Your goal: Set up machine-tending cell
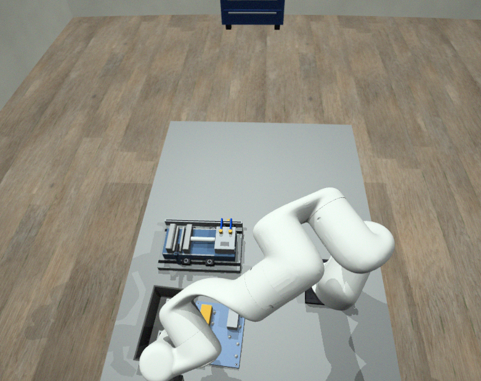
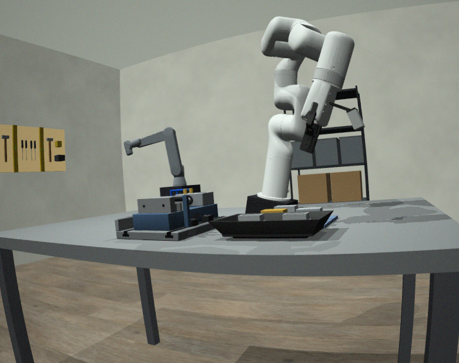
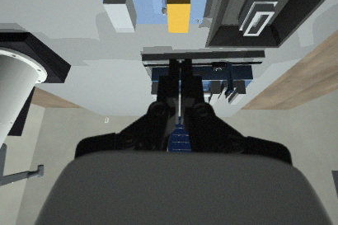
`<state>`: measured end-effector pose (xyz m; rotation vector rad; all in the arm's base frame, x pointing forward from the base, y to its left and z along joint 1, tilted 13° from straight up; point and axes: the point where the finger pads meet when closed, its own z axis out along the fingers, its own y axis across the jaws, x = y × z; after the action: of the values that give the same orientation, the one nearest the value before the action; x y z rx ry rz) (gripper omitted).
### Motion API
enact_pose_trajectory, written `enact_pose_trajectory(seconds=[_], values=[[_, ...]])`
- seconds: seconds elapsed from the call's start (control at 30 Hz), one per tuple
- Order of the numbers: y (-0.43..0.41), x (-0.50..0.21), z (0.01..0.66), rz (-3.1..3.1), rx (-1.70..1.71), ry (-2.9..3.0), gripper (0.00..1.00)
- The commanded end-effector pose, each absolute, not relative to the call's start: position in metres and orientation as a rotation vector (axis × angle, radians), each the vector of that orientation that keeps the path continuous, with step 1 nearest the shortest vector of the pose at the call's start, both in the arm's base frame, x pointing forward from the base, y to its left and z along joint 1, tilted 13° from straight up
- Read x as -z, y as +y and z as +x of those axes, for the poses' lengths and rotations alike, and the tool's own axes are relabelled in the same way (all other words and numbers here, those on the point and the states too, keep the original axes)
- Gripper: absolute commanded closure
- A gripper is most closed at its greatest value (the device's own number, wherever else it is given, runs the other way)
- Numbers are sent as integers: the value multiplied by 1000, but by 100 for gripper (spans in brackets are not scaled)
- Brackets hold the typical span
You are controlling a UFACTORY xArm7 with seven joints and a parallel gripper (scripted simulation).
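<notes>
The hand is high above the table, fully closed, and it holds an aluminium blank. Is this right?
Not quite. The hand is high above the table and fully closed, but it holds nothing: the wrist view shows its fingers pressed together with no blank between them.

The white seven-joint arm rises from its black base block, folds over at the top & drops its forearm down-left, wrist held high in the air. The black two-finger gripper points down, fingers pressed together w/ nothing between them, clearly tilted, though the tips look small in the exterior view.
</notes>
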<state>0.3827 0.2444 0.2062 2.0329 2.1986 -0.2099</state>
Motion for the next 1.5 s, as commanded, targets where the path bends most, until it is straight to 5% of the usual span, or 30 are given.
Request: enact_pose_trajectory(seconds=[0.0,0.6,0.63,1.47], values=[[244,-206,380,2048,203,2231,100],[235,-205,385,2208,-263,2454,100],[235,-205,385,2208,-263,2454,31],[235,-205,385,2208,-263,2454,31]])
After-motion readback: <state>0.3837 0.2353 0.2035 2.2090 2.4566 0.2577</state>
